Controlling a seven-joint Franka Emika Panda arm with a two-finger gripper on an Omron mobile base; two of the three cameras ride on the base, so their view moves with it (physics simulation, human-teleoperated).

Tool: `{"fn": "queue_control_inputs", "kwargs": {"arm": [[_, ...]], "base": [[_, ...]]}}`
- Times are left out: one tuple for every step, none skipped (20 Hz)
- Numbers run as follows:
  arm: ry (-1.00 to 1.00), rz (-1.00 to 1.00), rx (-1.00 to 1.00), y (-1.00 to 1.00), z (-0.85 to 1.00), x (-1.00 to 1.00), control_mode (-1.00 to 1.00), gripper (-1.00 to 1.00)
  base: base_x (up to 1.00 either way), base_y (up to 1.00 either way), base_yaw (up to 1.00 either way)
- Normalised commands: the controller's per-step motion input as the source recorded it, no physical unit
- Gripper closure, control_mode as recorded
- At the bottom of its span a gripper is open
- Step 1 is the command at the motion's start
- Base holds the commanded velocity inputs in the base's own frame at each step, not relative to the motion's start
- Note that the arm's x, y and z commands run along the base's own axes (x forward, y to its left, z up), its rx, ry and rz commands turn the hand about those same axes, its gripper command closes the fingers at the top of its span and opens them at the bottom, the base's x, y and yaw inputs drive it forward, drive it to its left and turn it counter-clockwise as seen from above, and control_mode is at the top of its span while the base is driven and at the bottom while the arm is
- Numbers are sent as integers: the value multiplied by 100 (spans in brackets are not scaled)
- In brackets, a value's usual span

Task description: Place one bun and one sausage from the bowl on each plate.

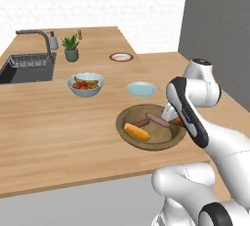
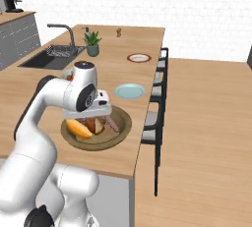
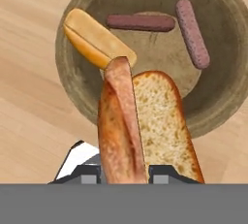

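Observation:
My gripper [image 3: 125, 172] is shut on the glossy reddish-brown bun [image 3: 140, 131], holding it by one end just above the wooden bowl [image 3: 72, 89]. In the bowl lie the yellow-orange bun [image 3: 97, 39], the dark maroon sausage [image 3: 140, 22] and the pinkish sausage [image 3: 193, 33]. From the right base view the gripper [image 2: 101, 115] hangs over the bowl [image 2: 123, 127] with the held bun [image 2: 96, 124] beside the yellow bun [image 2: 78, 128]. The light blue plate [image 1: 141, 89] lies just behind the bowl [image 1: 122, 129]. The red-rimmed white plate [image 1: 121, 57] sits farther back. Both plates are bare.
A white fruit bowl [image 1: 85, 84] stands left of the blue plate. A potted plant [image 1: 71, 48] and the sink [image 1: 27, 68] with its faucet are at the back left. Dark stools [image 2: 157, 103] line the counter's right edge.

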Motion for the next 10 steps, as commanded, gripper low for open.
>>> {"fn": "queue_control_inputs", "kwargs": {"arm": [[0, 0, 0, 0, 0, 0, 100, 100], [0, 0, 0, 0, 0, 0, 100, 100], [0, 0, 0, 0, 0, 0, 100, 100], [0, 0, 0, 0, 0, 0, 100, 100], [0, 0, 0, 0, 0, 0, 100, 100], [0, 0, 0, 0, 0, 0, 100, 100], [0, 0, 0, 0, 0, 0, 100, 100], [0, 0, 0, 0, 0, 0, 100, 100], [0, 0, 0, 0, 0, 0, 100, 100], [0, 0, 0, 0, 0, 0, 100, 100]], "base": [[-95, -44, 3], [-100, -48, 3], [-100, -76, 5], [-100, -77, 6], [-100, -97, 10], [-85, -100, 15], [-58, -100, 22], [-50, -100, 28], [-38, -100, 41], [0, -100, 52]]}}
